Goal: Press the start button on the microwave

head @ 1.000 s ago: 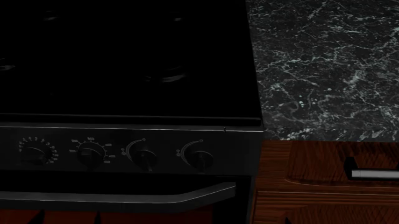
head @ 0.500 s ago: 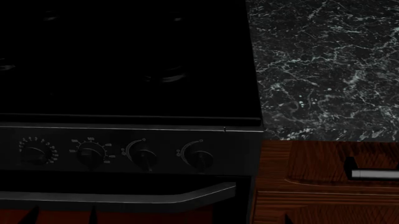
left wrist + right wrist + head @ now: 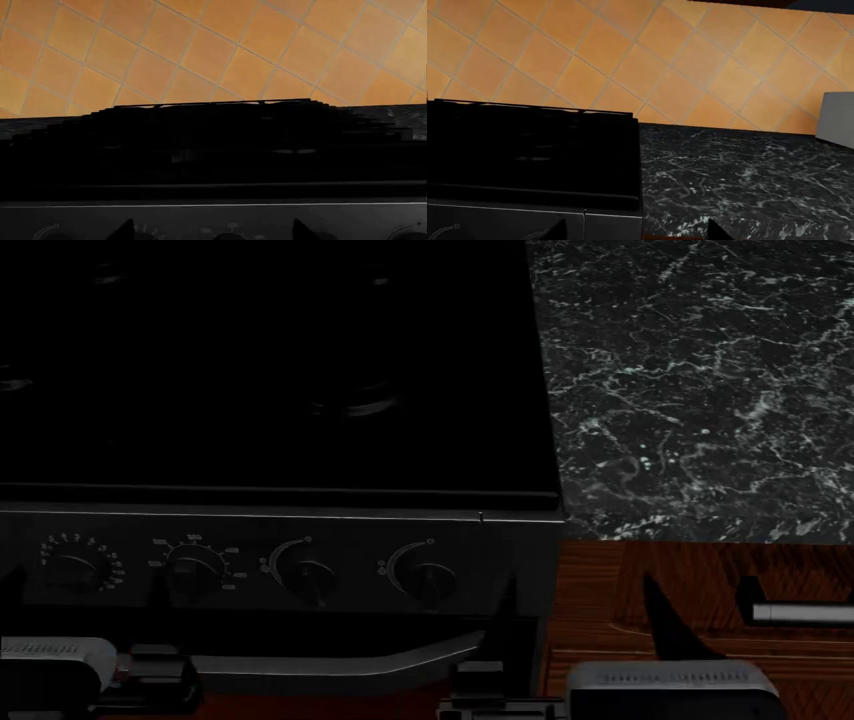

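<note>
step: approach, nothing pressed yet | both arms low before stove (image 3: 267, 440) | left gripper (image 3: 210, 231), right gripper (image 3: 637, 232) jaws apart, empty | microwave (image 3: 836, 119) maybe grey box far along worktop (image 3: 740, 175), button unseen | next: move right

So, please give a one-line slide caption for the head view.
Both arms at the lower edge before a dark stove with four knobs, beside a marble countertop; no microwave visible.

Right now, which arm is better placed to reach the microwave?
Right, probably. Its wrist view shows a pale grey box, possibly the microwave, beyond the black marble counter; the left's shows only black stove and orange tiles.
</note>
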Available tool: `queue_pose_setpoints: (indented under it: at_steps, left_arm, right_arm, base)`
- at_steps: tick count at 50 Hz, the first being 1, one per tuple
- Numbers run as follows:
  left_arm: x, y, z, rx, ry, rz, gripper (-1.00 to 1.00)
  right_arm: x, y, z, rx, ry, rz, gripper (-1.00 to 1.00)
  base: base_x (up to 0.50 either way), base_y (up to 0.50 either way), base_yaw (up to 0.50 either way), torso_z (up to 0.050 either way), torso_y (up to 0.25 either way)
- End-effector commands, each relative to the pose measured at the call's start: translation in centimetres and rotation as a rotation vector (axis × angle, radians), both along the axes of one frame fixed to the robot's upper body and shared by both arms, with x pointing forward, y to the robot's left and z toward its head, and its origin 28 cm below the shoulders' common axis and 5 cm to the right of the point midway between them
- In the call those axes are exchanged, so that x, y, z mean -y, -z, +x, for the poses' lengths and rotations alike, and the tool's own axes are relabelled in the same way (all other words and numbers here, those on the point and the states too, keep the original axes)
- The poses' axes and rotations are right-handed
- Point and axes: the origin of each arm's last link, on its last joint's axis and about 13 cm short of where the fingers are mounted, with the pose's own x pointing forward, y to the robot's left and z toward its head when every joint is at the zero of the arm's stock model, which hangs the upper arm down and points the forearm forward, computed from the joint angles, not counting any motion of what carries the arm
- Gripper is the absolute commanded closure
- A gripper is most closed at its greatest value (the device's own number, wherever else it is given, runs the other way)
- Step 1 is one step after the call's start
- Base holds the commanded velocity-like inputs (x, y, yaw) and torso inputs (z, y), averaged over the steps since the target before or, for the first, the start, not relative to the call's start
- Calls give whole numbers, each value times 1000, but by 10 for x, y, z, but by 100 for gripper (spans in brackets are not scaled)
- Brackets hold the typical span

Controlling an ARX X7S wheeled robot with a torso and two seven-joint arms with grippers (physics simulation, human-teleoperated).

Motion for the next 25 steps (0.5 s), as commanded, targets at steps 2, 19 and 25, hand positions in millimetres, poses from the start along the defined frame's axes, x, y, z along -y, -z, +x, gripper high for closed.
queue_pose_setpoints:
  at_steps: [2,19,25]
  left_arm:
    - [-4,-36,26,25,0,8,-100]
    - [-3,-49,37,26,33,7,-100]
    - [-3,-49,37,28,32,7,-100]
  right_arm:
    - [8,-45,17,45,38,-2,-100]
    - [2,-61,25,38,-56,26,-100]
    - [2,-61,25,40,-62,27,-100]
  base:
    - [0,0,0,0,0]
    - [0,0,0,0,0]
    - [404,292,0,0,0]
